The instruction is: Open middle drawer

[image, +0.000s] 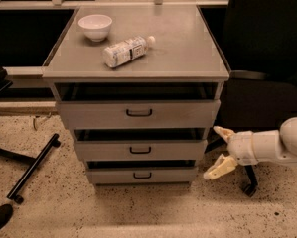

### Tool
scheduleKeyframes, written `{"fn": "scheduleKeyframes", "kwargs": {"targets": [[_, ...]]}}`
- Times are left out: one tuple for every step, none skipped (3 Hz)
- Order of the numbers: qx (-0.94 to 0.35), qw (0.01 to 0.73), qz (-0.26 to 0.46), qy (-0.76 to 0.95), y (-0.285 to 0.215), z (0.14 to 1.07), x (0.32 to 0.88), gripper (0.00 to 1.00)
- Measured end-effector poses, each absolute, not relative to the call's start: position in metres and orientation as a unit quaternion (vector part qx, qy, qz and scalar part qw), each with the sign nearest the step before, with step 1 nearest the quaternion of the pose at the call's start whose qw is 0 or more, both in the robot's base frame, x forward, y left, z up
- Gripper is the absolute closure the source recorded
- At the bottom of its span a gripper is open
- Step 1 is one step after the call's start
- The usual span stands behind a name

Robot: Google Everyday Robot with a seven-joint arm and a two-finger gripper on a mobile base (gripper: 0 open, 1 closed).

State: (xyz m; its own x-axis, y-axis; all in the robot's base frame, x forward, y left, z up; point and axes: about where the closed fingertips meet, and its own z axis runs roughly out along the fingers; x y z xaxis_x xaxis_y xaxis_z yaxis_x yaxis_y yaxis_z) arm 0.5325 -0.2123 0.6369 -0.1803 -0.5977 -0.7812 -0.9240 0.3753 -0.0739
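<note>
A grey metal cabinet (138, 63) has three drawers. The middle drawer (178, 149) has a small black loop handle (140, 150) and its front stands level with the drawer fronts above and below it. My gripper (218, 151) is at the right of the cabinet, at the height of the middle drawer, just off its right end. Its two cream fingers (220, 167) are spread apart and hold nothing. It does not touch the handle.
The top drawer (88, 114) and bottom drawer (173, 174) sit above and below. A white bowl (95, 26) and a lying plastic bottle (125, 50) are on the cabinet top. A black chair (259, 100) stands right, a black chair leg (34, 166) on the left floor.
</note>
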Motion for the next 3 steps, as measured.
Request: {"fn": "scheduleKeyframes", "kwargs": {"targets": [[-0.503,0.391,0.285,0.716,-0.185,0.558,0.540,0.00],[-0.503,0.391,0.285,0.716,-0.185,0.558,0.540,0.00],[-0.504,0.388,0.293,0.714,-0.183,0.535,0.547,0.00]]}}
